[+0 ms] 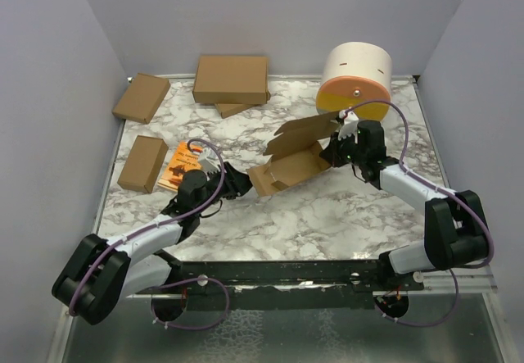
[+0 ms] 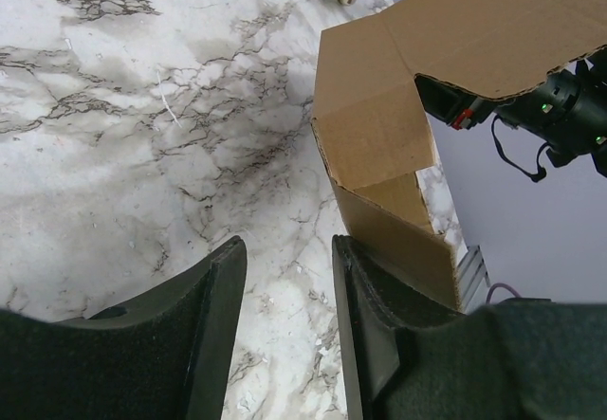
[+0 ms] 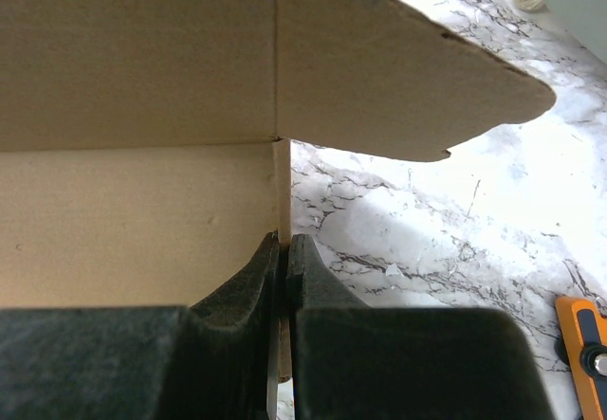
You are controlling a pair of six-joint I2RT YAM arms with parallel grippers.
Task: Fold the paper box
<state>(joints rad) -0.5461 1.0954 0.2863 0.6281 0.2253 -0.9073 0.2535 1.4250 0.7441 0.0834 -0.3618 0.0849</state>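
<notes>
Top external view: paper box [image 1: 288,168], long axis crosswise; right end effector [image 1: 336,152] pinches its right wall; left end effector [image 1: 243,184], half-parted, empty, just beside its left end.

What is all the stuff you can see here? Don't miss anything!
paper box: one, brown, half folded with flaps up, middle of the table
small boxes: two, brown, closed, left side
wide box: one, brown, at the back, lying on another brown piece that peeks out
booklet: one, orange, beside the nearer small box
drum: one, cream with an orange face, back right
table: one, white and grey marble
left gripper: one, black, open, at the paper box's left end
right gripper: one, black, shut on an edge of the paper box
</notes>
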